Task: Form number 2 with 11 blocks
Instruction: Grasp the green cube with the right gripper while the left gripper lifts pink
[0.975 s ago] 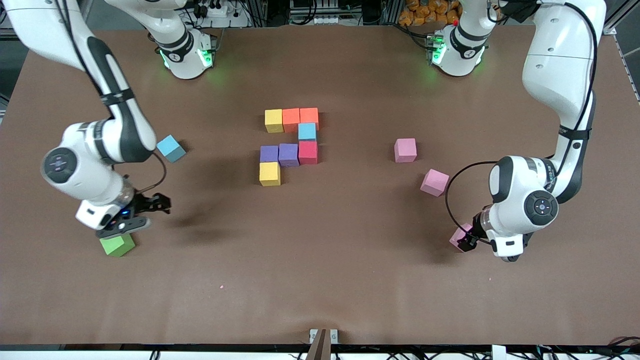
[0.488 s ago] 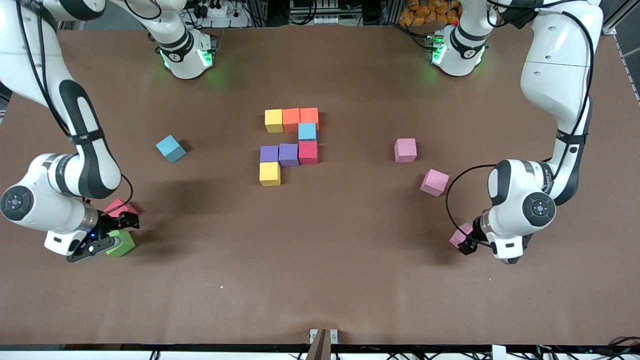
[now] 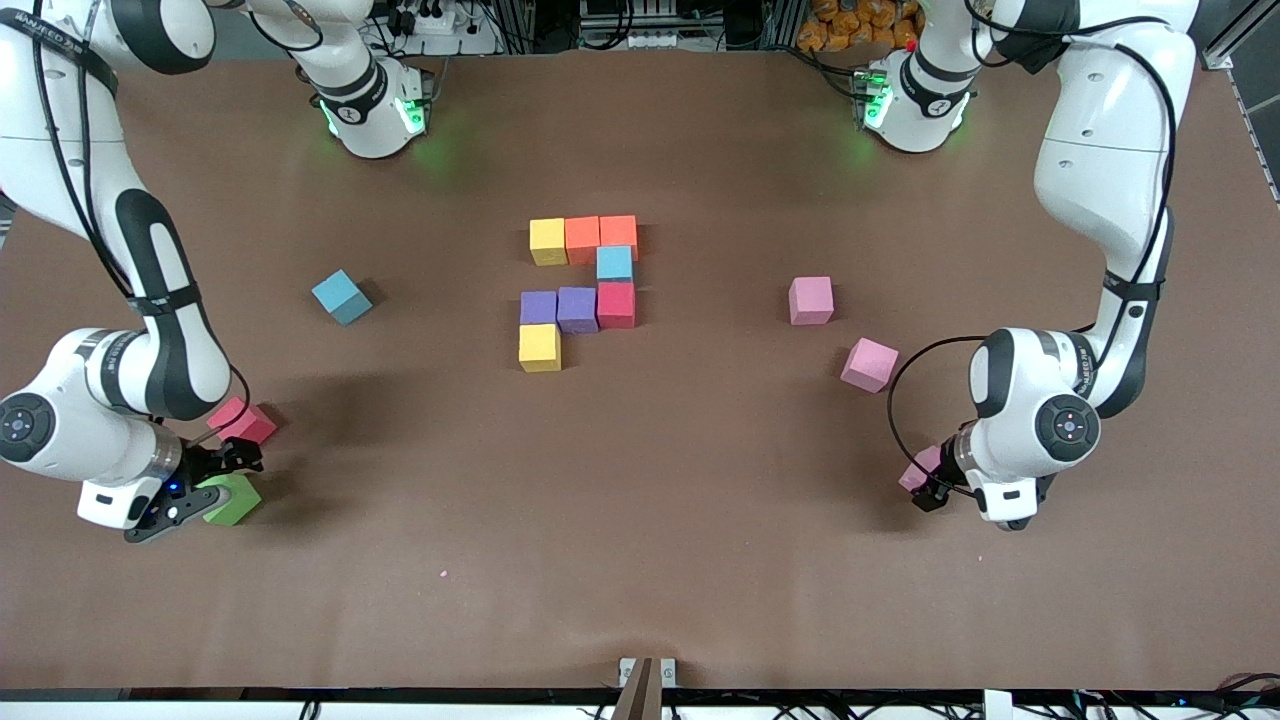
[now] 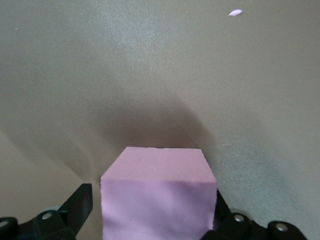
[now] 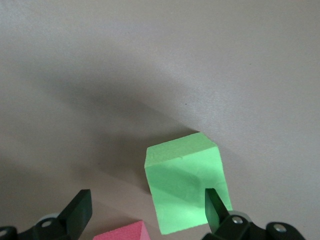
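In the front view the left gripper (image 3: 928, 490) is mostly covered by its own wrist, and only a corner of the pink block (image 3: 917, 470) under it shows. The right gripper (image 3: 205, 478) hides part of the green block (image 3: 234, 500). In the left wrist view that pink block (image 4: 159, 197) runs off the picture's edge. In the right wrist view a red block (image 5: 121, 233) shows only as a sliver at the edge.

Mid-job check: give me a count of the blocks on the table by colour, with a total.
yellow blocks: 2
orange blocks: 2
light blue blocks: 2
red blocks: 2
purple blocks: 2
pink blocks: 3
green block: 1
Total: 14
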Controlling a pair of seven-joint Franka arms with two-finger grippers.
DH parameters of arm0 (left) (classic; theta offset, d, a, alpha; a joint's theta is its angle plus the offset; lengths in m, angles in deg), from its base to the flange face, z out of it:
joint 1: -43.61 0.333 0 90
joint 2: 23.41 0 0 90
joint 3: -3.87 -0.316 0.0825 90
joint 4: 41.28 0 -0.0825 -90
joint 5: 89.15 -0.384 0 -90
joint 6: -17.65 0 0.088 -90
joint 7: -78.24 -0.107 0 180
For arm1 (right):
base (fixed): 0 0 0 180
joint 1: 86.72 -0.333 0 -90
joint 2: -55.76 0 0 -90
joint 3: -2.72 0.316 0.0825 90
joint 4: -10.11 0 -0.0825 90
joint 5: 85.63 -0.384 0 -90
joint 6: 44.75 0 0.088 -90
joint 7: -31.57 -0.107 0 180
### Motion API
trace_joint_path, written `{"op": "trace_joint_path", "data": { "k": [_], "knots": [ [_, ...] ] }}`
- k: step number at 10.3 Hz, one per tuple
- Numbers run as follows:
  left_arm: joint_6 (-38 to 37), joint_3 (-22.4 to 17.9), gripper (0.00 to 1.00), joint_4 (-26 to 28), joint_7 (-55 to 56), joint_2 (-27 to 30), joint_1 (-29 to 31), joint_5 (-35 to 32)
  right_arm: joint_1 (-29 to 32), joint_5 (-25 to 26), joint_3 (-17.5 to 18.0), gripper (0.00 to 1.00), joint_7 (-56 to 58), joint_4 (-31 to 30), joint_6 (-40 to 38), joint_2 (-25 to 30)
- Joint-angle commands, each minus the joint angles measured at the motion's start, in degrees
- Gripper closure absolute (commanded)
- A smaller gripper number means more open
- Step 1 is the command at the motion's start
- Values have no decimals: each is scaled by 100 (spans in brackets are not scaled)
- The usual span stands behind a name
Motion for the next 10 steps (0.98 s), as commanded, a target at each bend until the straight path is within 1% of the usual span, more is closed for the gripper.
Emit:
{"op": "trace_joint_path", "data": {
  "k": [1,2,3,4,6,8,9,10],
  "knots": [
    [19,-16,41,-176,-23,-89,-11,15,-5,117,8,0,84,209,-102,-105],
    [19,-16,69,-176,-14,-80,-20,6,29,239,8,0,163,296,-93,-114],
    [11,-16,70,-185,-5,-36,-11,6,73,475,17,0,442,454,-23,-192],
    [2,-16,70,-185,-5,25,-3,6,108,486,8,0,636,560,134,-315],
    [-86,-16,68,-176,47,314,32,41,258,434,17,0,647,543,215,-544],
    [-427,-7,68,-176,74,560,15,76,302,442,26,0,725,534,276,-711],
    [-620,-7,68,-176,100,736,6,94,293,425,26,0,726,534,424,-772],
    [-770,2,68,-176,196,868,6,94,232,416,26,6,708,534,399,-764]
  ]
}}
